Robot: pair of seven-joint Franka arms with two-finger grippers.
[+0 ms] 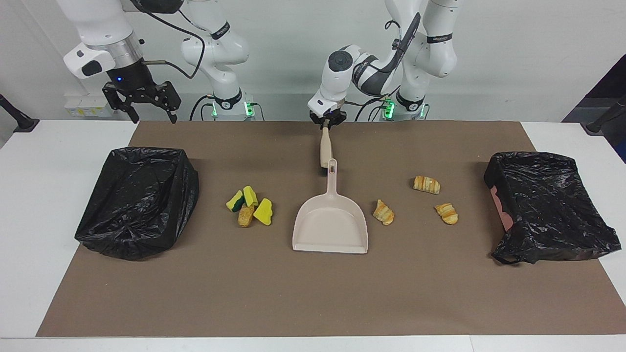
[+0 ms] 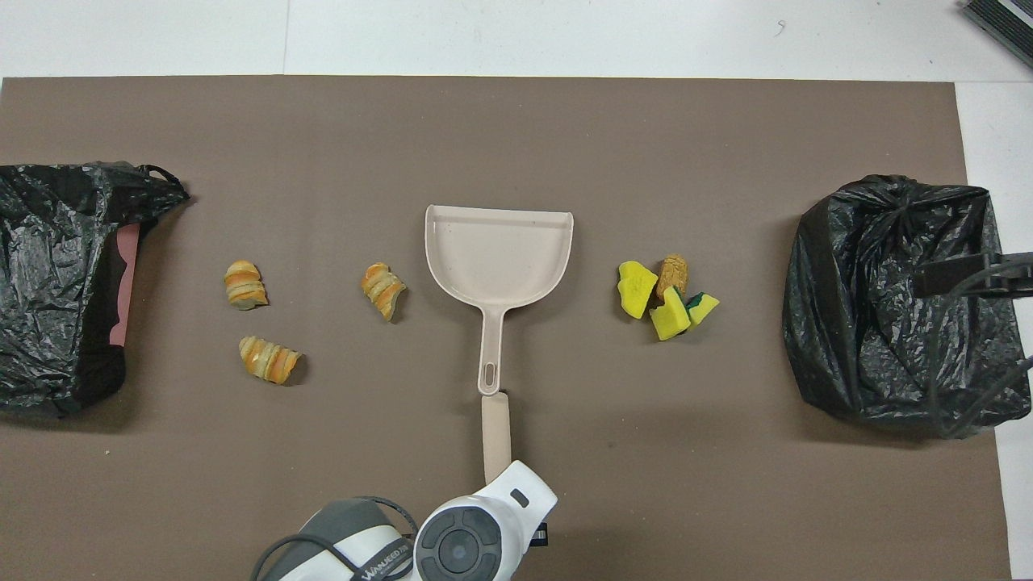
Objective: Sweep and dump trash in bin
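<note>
Three striped croissant-like pieces (image 1: pixel 426 185) (image 1: pixel 383 212) (image 1: pixel 446 213) lie on the mat toward the left arm's end, beside the beige dustpan (image 1: pixel 330 225). Yellow sponge wedges (image 1: pixel 264 211), one green-backed (image 1: pixel 235 201), and a brown nugget (image 1: pixel 246 215) lie clustered beside the pan toward the right arm's end. My left gripper (image 1: pixel 326 122) is shut on the end of the beige brush handle (image 1: pixel 324 149), which lies in line with the pan's handle; its bristles are hidden. My right gripper (image 1: pixel 152 116) waits open and empty, raised near the black-bagged bin (image 1: pixel 139 200).
A second black-bagged bin (image 1: pixel 547 205) stands at the left arm's end of the brown mat (image 1: pixel 313 293). In the overhead view the dustpan (image 2: pixel 499 250) lies mid-mat, its mouth facing away from the robots, with the bins (image 2: pixel 896 298) (image 2: pixel 56 282) at either end.
</note>
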